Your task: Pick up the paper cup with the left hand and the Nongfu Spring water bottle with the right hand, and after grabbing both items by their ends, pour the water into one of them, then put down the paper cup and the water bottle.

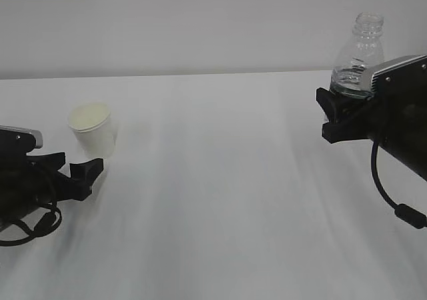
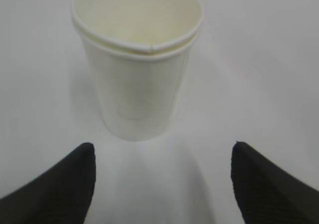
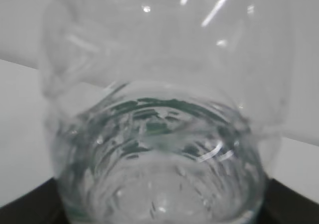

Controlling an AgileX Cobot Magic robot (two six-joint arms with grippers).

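- While your left gripper (image 2: pixel 162 184) stands spread before the paper cup (image 1: pixel 93 130), the cup stays upright on the table (image 1: pixel 227 193).
- Your right gripper (image 1: pixel 337 113) clamps the Nongfu Spring water bottle (image 1: pixel 358 57); no label text is readable.

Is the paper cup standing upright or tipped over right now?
Upright. The paper cup stands on its base on the table, its open mouth facing up, ahead of the open left gripper.

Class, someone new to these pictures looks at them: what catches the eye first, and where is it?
The clear bottle, held upright at the far right in the right gripper, water in its lower part. Then the white cup on the left of the table, just ahead of the open left gripper.
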